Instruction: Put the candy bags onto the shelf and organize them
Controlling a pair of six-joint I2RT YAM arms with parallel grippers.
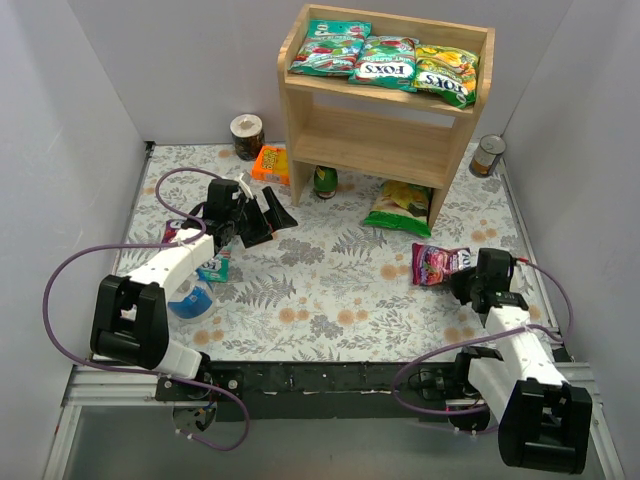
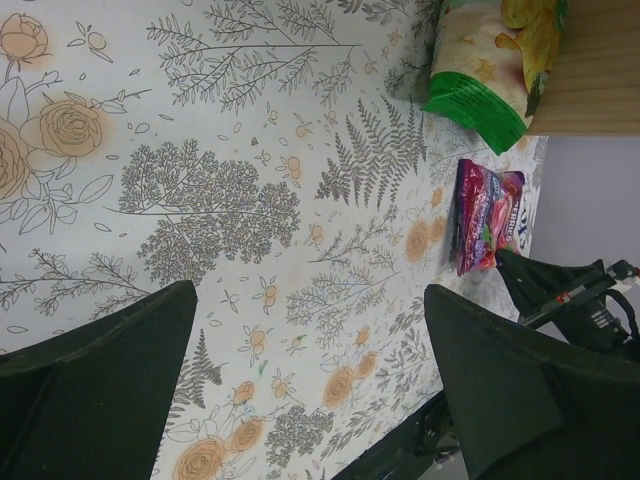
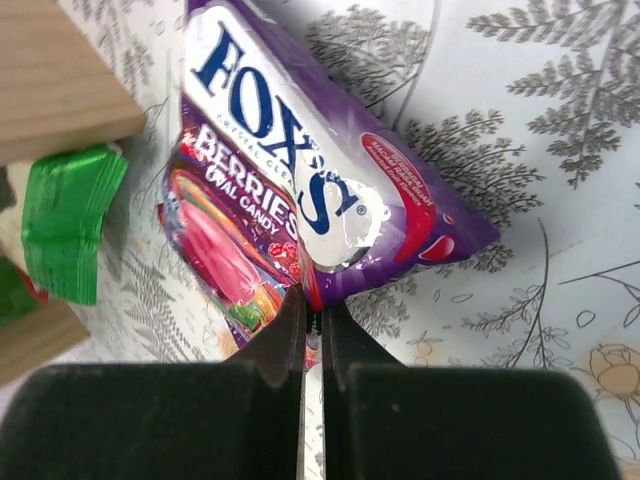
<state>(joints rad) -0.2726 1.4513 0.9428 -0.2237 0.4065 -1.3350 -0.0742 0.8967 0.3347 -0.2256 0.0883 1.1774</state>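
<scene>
**Fig. Table scene: overhead view with both wrist views.** The shelf (image 1: 380, 140) stands at the far middle of the table (image 1: 330, 290). Its top tier carries three candy bags in a close row: a teal bag (image 1: 330, 48) at the left, a middle bag (image 1: 385, 60) in green-teal, and a yellow-green bag (image 1: 447, 72) at the right.

A fourth, the purple bag (image 3: 300, 190) (lettered FOX'S, berries), lies on the table in front of the shelf's right side. The right tool (image 3: 312, 300) is closed on this bag's near edge. Its fingers are pressed almost together, with the film pinched between them.

The left tool (image 2: 310, 295) is spread wide with nothing between its fingers. It hangs over the table, left of the shelf's front.

Beside the left arm, a magenta bag (image 1: 178, 234) and a second teal bag (image 1: 216, 266) lie on the table. Both are partly hidden by the arm, and their lettering cannot be read.

A larger green-and-yellow snack bag (image 1: 400, 207) lies partly under the shelf's right side, just beyond the purple bag. An orange packet (image 1: 270, 163) lies just beside the shelf's left panel, with a tin (image 1: 247, 135) behind it. A green can (image 1: 325, 182) stands at the shelf's foot, and another tin (image 1: 488, 155) stands near the shelf's right panel.
</scene>
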